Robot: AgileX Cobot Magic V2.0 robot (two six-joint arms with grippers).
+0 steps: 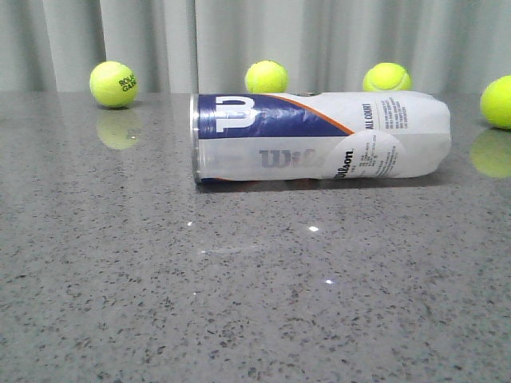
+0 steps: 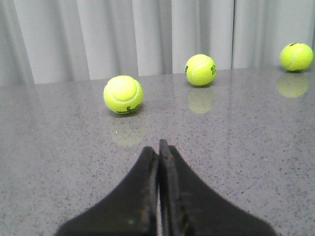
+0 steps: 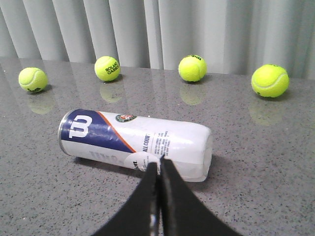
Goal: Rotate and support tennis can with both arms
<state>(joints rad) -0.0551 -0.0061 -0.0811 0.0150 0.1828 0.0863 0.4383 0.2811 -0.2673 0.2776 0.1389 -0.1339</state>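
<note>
The tennis can point(image 1: 319, 137) lies on its side on the grey speckled tabletop point(image 1: 239, 303), its long axis running across the robot's view, the metal-rimmed navy end toward the robot's left and the white rounded end toward its right. Lying flat like this, it would need one end raised and the other steadied before it could stand, which is probably why the task calls for both arms. Neither arm touches it yet. The right hand point(image 3: 159, 169) is pressed shut with nothing between its fingers and points at the can's middle from the near side, apart from it. The left hand point(image 2: 158, 152) is likewise closed and empty, facing three of the loose tennis balls point(image 2: 123, 94) with the can out of its view. The balls sit along the curtain point(image 1: 319, 40), well behind the can.
</note>
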